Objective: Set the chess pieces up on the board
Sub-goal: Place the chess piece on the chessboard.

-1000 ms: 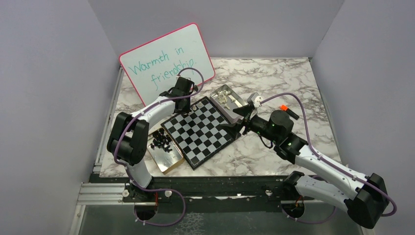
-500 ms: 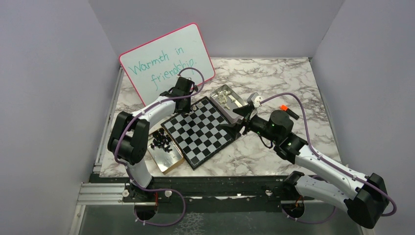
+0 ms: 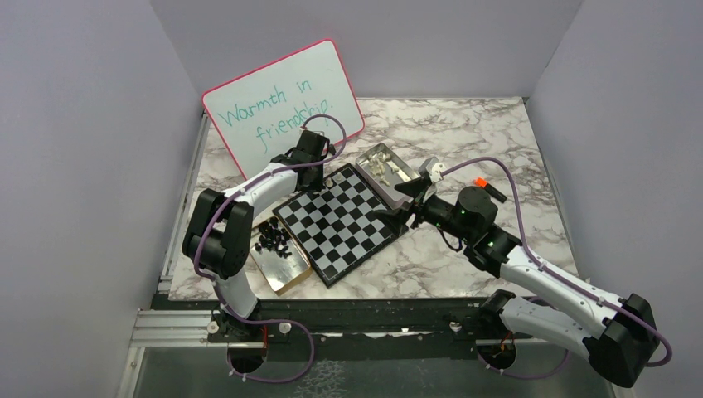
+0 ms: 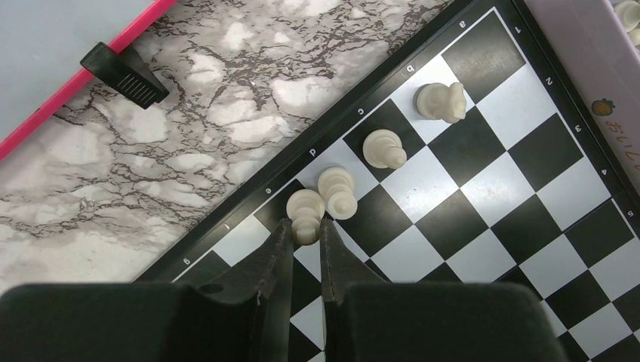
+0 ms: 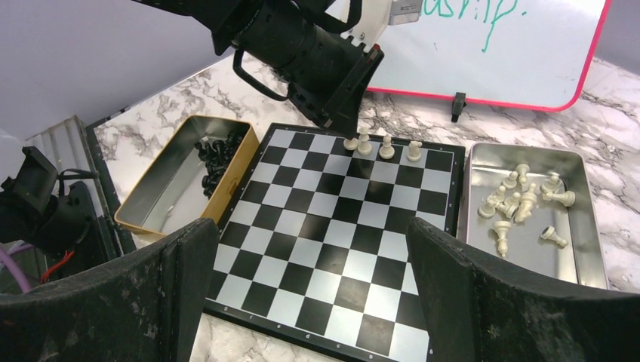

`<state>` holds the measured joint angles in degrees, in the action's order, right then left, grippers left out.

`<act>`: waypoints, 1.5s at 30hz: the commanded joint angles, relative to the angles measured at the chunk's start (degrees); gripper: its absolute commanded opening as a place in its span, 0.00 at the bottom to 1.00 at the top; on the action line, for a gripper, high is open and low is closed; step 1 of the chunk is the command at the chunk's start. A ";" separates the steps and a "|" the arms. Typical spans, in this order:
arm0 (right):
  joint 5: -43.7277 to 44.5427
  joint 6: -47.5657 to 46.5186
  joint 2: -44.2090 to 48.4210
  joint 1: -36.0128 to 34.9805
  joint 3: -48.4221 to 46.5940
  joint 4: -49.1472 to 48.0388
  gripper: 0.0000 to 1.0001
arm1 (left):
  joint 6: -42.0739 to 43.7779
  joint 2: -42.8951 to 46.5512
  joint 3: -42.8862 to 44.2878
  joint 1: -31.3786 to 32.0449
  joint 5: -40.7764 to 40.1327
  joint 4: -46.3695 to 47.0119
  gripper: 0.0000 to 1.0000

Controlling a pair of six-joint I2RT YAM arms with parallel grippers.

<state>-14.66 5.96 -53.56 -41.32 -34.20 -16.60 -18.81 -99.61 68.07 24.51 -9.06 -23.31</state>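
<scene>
Jaws of the left gripper are pinched narrow on a white piece, which stands on the e square of the board, in the back row along the lettered edge facing the whiteboard. Whether its base is fully down I cannot tell. Jaws of the right gripper stand wide apart and hold nothing; it hangs over the board's opposite edge.

Three more white men already stand in that row, on d, c and b. The d one is just beside the held piece, almost touching it. The rest of the whites lie loose in the silver tin at the board's right edge. The blacks are heaped in the gold tin at its left edge. Both tins sit on the bench, touching the board.

The step in hand looks like seating the fourth white piece, so the task is at an early stage. Next the left jaws should part only a little and lift straight up. A wide opening or a sideways drift could knock the d neighbour. After that comes a trip to the silver tin for another white.
</scene>
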 commanded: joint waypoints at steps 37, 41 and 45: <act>-0.37 -0.27 -0.23 -0.43 -0.57 0.37 1.00 | -1.15 3.82 -2.96 0.80 -3.06 -2.27 0.26; -0.29 -0.34 -0.36 -0.45 -0.29 0.16 1.00 | -0.72 2.93 -2.40 0.80 -2.69 -2.19 0.27; -0.31 -0.48 -0.27 -0.44 -0.26 0.22 1.00 | -0.70 1.87 -1.79 0.80 -1.90 -2.18 0.26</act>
<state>-14.66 5.96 -53.74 -41.32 -34.20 -16.56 -19.64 -97.41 65.32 24.88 -10.74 -25.52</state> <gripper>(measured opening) 0.998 0.267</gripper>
